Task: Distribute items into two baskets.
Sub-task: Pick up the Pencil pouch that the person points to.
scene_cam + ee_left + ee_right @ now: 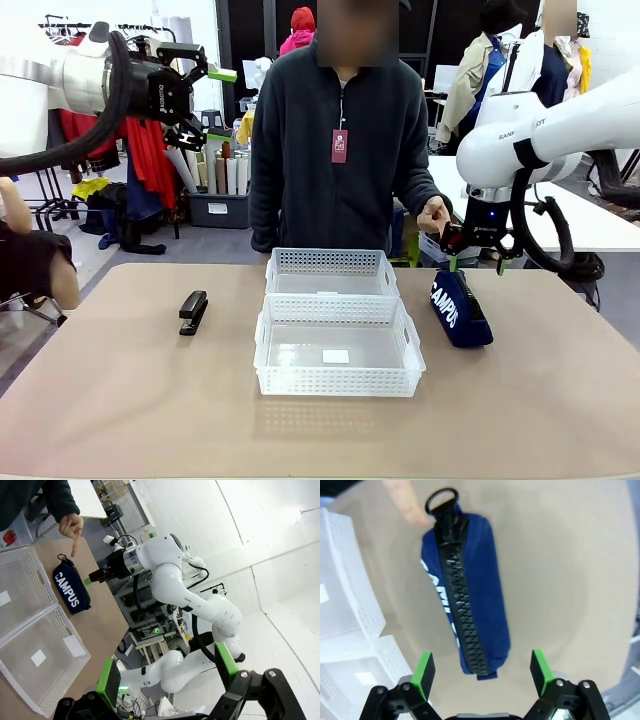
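stapler (193, 312) left of near basket (338, 384), far basket (331, 262) behind it, pouch (461, 311) right

Pouch (460, 312) is recorded as navy blue, with white "CAMPUS" lettering and a black zip. Stapler (193, 311) is logged as black. Near basket (338, 380) and far basket (332, 262) are noted as translucent white, sides patterned with a fine perforated lattice. Table (120, 400) is marked plain tan. Left gripper (220, 104) and right gripper (476, 264) are seen as black with green pads (424, 672). Left arm (70, 80) and right arm (560, 125) are noted white. Person's jacket (300, 190) is tagged dark grey, with a hanging tag (340, 146) in maroon.
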Motion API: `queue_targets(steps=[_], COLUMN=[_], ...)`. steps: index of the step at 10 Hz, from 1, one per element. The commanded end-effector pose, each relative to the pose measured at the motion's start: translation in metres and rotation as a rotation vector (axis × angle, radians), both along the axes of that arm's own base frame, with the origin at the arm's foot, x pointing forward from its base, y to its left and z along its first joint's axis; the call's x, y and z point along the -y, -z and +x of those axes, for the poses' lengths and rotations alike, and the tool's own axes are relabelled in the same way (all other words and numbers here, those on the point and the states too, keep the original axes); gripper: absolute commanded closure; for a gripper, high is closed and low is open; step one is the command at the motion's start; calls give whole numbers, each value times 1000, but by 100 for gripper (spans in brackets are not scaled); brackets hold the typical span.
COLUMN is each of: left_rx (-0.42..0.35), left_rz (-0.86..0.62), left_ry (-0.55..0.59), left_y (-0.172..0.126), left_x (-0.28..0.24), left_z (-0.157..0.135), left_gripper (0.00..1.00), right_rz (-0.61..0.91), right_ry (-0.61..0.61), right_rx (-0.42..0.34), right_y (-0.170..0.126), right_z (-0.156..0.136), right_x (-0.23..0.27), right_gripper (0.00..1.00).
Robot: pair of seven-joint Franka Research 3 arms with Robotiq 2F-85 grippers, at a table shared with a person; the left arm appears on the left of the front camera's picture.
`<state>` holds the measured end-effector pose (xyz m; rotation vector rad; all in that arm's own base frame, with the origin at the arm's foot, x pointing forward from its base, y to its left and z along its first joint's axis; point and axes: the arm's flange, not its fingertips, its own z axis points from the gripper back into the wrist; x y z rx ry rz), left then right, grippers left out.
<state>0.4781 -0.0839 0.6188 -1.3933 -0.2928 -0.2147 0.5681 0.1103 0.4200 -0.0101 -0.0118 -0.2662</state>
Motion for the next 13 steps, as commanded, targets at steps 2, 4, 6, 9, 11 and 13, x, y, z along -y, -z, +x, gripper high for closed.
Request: queue_targets(steps=[2, 4, 6, 9, 11, 13], left_rx=[-7, -7, -7, -7, -7, -7], left_rz=[-5, -5, -5, -5, -5, -5], left_ry=[0, 0, 0, 0, 0, 0], left_y=[-2, -2, -2, -2, -2, -2], left_x=[0, 0, 0, 0, 0, 0], left_z=[-1, -1, -1, -1, -1, -1], left_gripper=[0, 0, 0, 0, 0, 0], right_rz=[61, 66, 65, 71, 70, 76], right_ry=[-23, -22, -27, -88, -96, -98], right_rx=[-20, -49, -81, -124, -113, -107], right_y=[20, 37, 49, 53, 50, 44], right_z=[-3, -4, -5, -6, -6, -6], right_x=[5, 8, 10, 9, 8, 8], right_gripper=[0, 0, 0, 38, 78, 100])
